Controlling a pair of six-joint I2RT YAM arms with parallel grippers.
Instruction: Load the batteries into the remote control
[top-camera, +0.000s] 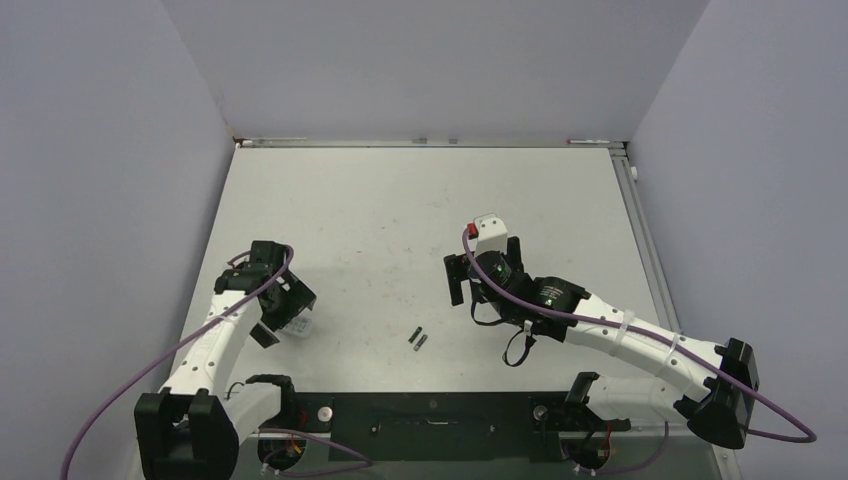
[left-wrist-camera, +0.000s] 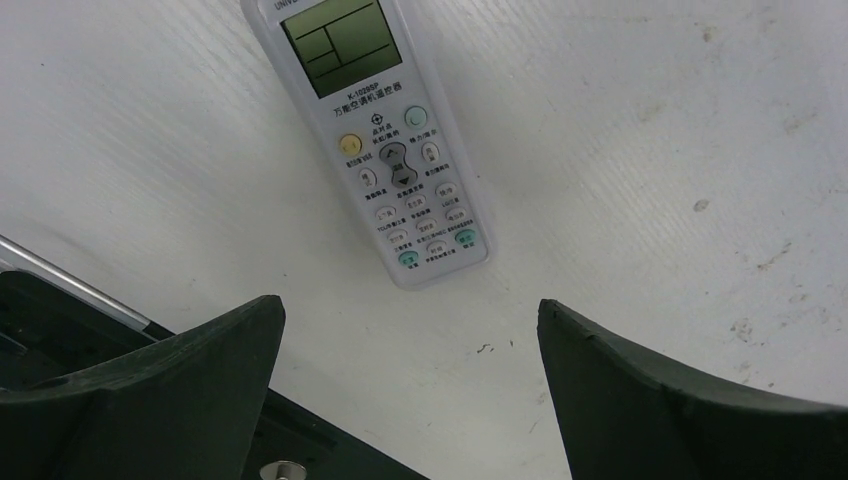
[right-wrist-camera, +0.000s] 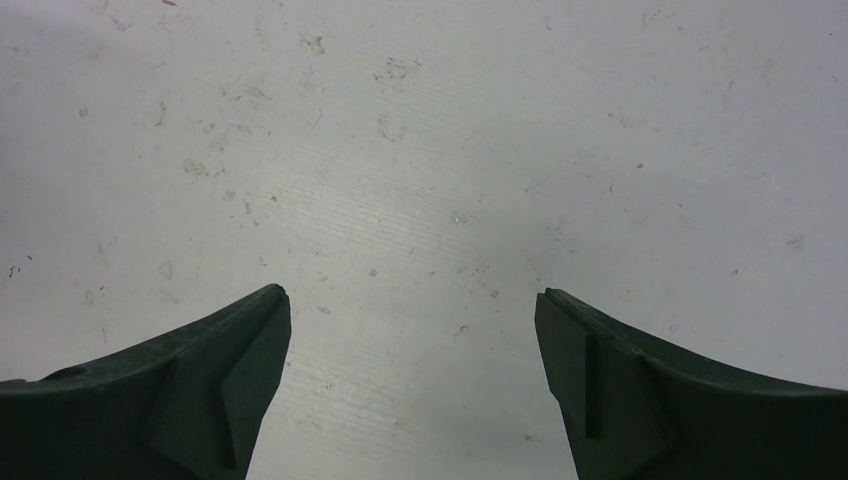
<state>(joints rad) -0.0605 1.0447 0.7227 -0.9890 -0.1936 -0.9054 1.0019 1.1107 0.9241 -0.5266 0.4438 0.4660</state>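
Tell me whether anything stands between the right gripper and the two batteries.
Nothing visible does. The open right gripper hangs over the table. In the top view the batteries lie side by side, nearer the arm bases and to the gripper's left, with only bare tabletop between them and it.

White-shelled left arm (top-camera: 205, 350) and right arm (top-camera: 640, 340), black at the joints, each trail a purple cable (top-camera: 108, 400); matte black, wedge-shaped tool fingers (right-wrist-camera: 200, 390).
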